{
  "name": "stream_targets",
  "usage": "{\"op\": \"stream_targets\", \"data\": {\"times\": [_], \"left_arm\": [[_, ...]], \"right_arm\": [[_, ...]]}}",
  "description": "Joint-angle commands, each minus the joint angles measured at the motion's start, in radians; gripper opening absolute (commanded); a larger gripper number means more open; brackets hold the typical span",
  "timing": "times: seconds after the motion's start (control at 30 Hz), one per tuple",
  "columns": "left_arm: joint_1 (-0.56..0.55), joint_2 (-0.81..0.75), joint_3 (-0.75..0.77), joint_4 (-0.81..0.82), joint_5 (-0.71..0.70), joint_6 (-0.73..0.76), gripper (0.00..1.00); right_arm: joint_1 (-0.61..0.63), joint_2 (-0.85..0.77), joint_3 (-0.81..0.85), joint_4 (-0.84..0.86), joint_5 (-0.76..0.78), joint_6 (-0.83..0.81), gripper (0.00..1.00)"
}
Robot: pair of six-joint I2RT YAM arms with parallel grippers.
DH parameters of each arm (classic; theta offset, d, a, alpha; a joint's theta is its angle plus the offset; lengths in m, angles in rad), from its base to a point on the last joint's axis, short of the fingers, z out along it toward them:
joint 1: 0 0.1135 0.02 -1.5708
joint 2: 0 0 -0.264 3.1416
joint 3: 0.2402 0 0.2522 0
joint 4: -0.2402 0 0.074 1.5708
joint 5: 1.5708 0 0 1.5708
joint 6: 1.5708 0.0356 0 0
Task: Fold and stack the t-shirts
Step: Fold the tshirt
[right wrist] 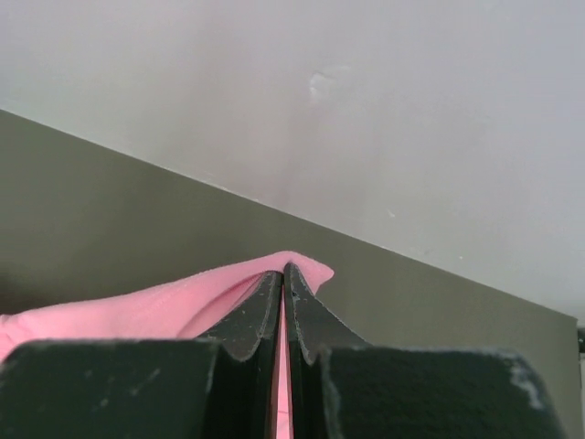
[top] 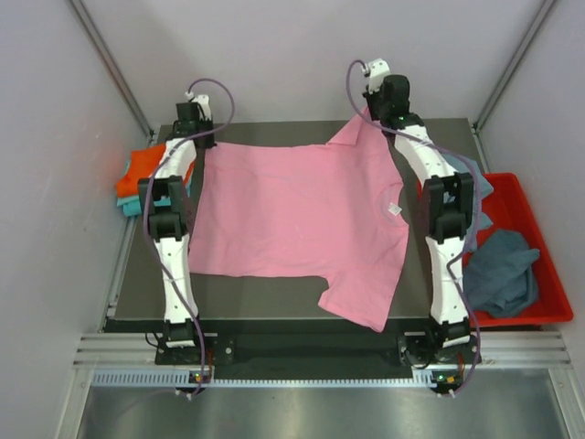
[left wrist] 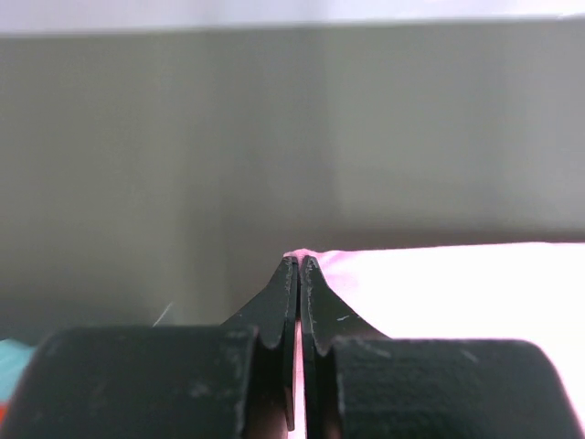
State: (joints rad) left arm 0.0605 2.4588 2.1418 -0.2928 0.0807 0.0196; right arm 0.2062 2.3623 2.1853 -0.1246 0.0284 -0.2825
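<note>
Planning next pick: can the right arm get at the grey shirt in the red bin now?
Likely not yet: its end effector is shut on the pink shirt. The grey shirt lies uncovered in the red bin.

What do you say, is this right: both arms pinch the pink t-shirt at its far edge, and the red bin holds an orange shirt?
No: the red bin holds grey-blue shirts, not an orange one, as the top external view shows. The pink t-shirt is indeed pinched at its far edge.
</note>
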Motion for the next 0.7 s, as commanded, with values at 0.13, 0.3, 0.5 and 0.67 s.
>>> {"op": "stream_targets", "data": {"times": [0.13, 0.3, 0.5, 0.67], "left_arm": [[0.012, -0.237, -0.089, 0.041, 0.082, -0.017, 0.00], [0.010, -0.305, -0.152, -0.002, 0.097, -0.014, 0.00], [0.016, -0.356, -0.220, -0.083, 0.090, 0.002, 0.00], [0.028, -0.414, -0.333, -0.078, 0.100, 0.003, 0.00]], "right_arm": [[-0.005, -0.242, -0.105, -0.047, -0.061, 0.031, 0.00], [-0.007, -0.365, -0.247, -0.082, -0.081, 0.045, 0.00], [-0.007, -0.517, -0.433, -0.115, -0.102, 0.063, 0.00], [-0.001, -0.624, -0.527, -0.135, -0.107, 0.077, 0.00]]}}
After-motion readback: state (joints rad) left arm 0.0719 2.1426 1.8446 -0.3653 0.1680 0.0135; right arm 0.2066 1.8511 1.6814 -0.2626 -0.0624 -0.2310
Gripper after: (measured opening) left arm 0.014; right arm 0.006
